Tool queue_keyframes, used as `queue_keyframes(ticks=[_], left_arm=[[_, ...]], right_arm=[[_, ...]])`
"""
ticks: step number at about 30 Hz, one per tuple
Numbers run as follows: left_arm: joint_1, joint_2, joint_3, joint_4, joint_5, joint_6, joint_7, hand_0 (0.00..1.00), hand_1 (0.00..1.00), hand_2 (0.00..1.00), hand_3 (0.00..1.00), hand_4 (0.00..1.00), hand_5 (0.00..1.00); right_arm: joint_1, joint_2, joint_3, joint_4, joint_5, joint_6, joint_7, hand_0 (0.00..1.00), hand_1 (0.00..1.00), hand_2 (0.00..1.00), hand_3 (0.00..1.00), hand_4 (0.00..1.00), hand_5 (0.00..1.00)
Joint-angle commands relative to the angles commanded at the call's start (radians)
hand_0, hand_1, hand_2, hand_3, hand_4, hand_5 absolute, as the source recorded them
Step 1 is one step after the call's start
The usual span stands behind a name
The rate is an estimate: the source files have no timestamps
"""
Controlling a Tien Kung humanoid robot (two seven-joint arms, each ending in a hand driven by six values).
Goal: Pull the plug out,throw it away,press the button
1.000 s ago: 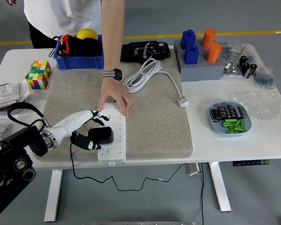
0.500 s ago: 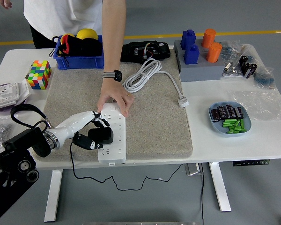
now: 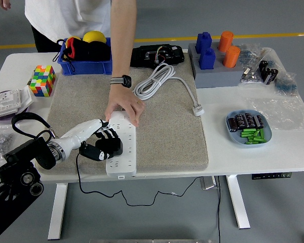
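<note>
- The plug (image 3: pixel 109 147), a black block, sits in the white power strip (image 3: pixel 122 147) on the grey mat (image 3: pixel 162 131), directly under our fingers.
- It looks rigid and light but probably seated tight; we judge its side faces the best hold.
- Our left hand (image 3: pixel 105 139) has its fingers (image 3: pixel 110 133) curled over the plug's top, grasping it.
- Beyond our fingertips, a person's hand (image 3: pixel 122 108) presses the strip's far end.

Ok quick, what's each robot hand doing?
Left robot hand: closed on the black plug in the white power strip.
Right robot hand: not in view.
</note>
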State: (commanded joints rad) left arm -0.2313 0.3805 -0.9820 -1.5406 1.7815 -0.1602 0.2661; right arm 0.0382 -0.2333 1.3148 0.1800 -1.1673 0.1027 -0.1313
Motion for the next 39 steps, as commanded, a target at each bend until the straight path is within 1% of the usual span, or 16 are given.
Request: queue_keyframes(ticks=[3,4,12,19,28,31,33,34,35,37,39], left_arm=[[-0.002,-0.001,0.002,0.003,-0.006,0.003,0.002,0.437,0.387,0.399,0.56,0.717,0.002],[-0.002,-0.001,0.003,0.004,-0.007,0.005,0.003,0.435,0.345,0.373,0.546,0.681,0.002],[-0.001,0.001,-0.001,-0.003,-0.016,0.017,-0.005,0.435,0.335,0.37,0.548,0.67,0.002],[-0.001,0.009,-0.024,-0.03,-0.02,0.021,-0.013,0.442,0.334,0.367,0.547,0.664,0.002],[-0.013,0.019,-0.061,-0.045,-0.023,0.021,-0.015,0.441,0.332,0.364,0.546,0.662,0.002],[-0.024,0.016,-0.086,-0.027,-0.02,0.024,-0.02,0.441,0.332,0.364,0.546,0.662,0.002],[-0.029,0.007,-0.108,-0.005,-0.013,0.031,-0.021,0.441,0.332,0.364,0.546,0.662,0.002],[-0.033,-0.002,-0.122,0.015,-0.011,0.038,-0.021,0.461,0.338,0.364,0.544,0.665,0.002],[-0.035,-0.007,-0.129,0.025,-0.007,0.04,-0.019,0.461,0.338,0.364,0.544,0.665,0.002],[-0.045,-0.029,-0.153,0.069,0.029,0.051,-0.012,0.461,0.338,0.364,0.544,0.665,0.002],[-0.05,-0.041,-0.166,0.099,0.041,0.06,-0.015,0.461,0.338,0.364,0.544,0.665,0.002]], right_arm=[[0.0,-0.001,-0.001,0.0,0.0,0.0,0.0,0.81,0.681,0.664,0.677,0.78,0.672],[0.0,-0.001,-0.002,0.0,0.001,0.0,0.0,0.809,0.681,0.664,0.677,0.78,0.672],[-0.002,-0.002,-0.004,0.0,0.001,0.0,0.001,0.809,0.681,0.664,0.677,0.78,0.672],[-0.006,0.0,0.001,0.0,0.0,0.0,0.001,0.81,0.682,0.664,0.677,0.779,0.672],[-0.007,0.005,0.01,0.0,-0.002,0.0,0.0,0.81,0.68,0.664,0.677,0.78,0.671],[-0.007,0.005,0.012,0.0,-0.002,0.0,0.001,0.81,0.68,0.664,0.677,0.78,0.671],[-0.006,0.006,0.014,0.0,-0.003,0.0,0.0,0.81,0.68,0.664,0.677,0.78,0.671],[-0.007,0.006,0.014,0.0,-0.002,0.0,0.0,0.809,0.682,0.664,0.677,0.78,0.671],[-0.007,0.006,0.014,0.0,-0.002,0.0,0.0,0.809,0.682,0.664,0.677,0.78,0.671],[-0.007,0.007,0.015,0.0,-0.002,-0.001,-0.001,0.809,0.682,0.664,0.677,0.78,0.671],[-0.007,0.007,0.013,0.0,-0.001,0.0,-0.001,0.809,0.682,0.664,0.677,0.78,0.671]])
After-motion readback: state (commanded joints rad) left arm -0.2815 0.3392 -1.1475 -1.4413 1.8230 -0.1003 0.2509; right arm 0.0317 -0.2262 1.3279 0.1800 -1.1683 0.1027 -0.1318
